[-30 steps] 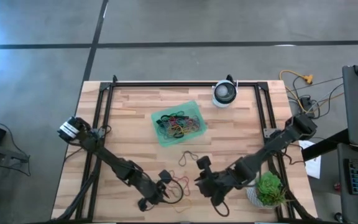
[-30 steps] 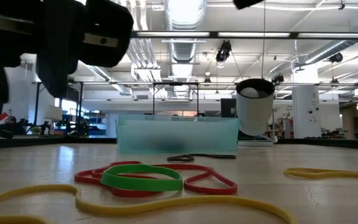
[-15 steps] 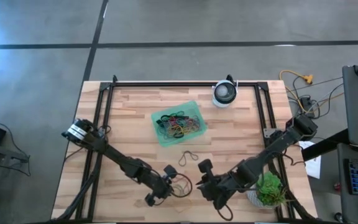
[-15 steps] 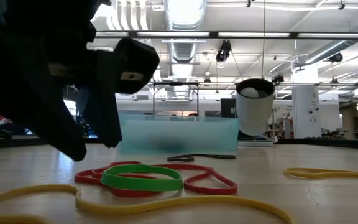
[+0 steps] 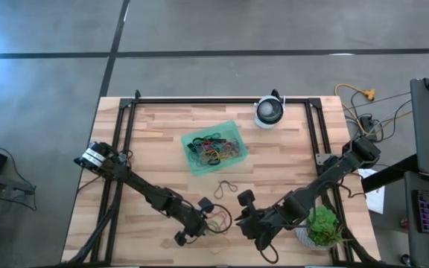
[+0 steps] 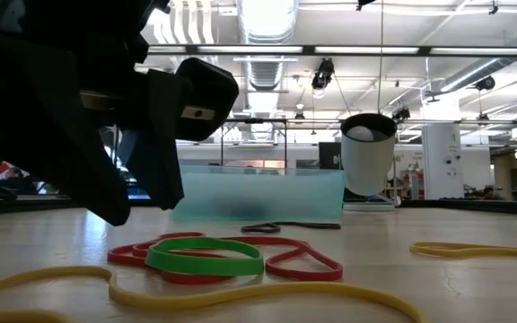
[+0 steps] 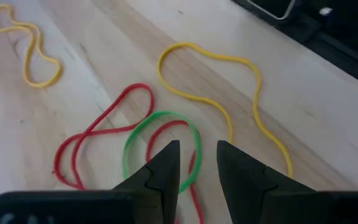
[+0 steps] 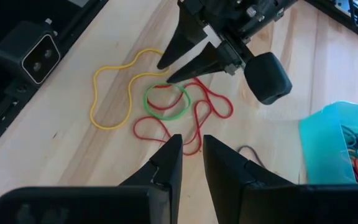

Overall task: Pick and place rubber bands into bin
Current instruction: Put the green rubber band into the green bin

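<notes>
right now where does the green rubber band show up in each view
High view: green rubber band near the table's front edge, beside the left gripper.
Low view: front centre, lying on the red rubber band.
Left wrist view: just ahead of the open fingertips.
Right wrist view: centre, under the left gripper's tips.
Shared landmark: the red rubber band looped under it.
</notes>
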You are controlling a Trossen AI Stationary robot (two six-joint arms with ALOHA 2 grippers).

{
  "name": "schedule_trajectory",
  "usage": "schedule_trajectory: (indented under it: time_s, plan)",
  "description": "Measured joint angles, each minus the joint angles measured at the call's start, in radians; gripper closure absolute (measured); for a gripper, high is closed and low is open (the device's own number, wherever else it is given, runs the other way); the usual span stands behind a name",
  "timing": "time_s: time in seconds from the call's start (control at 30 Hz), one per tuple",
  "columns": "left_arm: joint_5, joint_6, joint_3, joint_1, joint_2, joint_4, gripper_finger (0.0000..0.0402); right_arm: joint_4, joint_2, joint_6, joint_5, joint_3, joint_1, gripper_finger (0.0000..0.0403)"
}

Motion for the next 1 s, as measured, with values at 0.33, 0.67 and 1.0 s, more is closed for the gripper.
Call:
schedule_trajectory:
  time_s: [0.33, 0.67, 1.0]
  plan:
    - [0.006, 0.023, -0.010, 0.004, 0.000, 0.020, 0.0311, 0.001, 0.000, 0.000, -0.001, 0.000, 0.000, 0.0344]
    - [0.009, 0.038, -0.019, 0.007, 0.053, 0.071, 0.0311, 0.000, 0.000, 0.013, -0.002, 0.000, 0.000, 0.0344]
    - [0.016, 0.038, 0.002, 0.017, 0.083, 0.078, 0.0311, -0.002, 0.000, 0.026, -0.002, -0.010, 0.000, 0.0342]
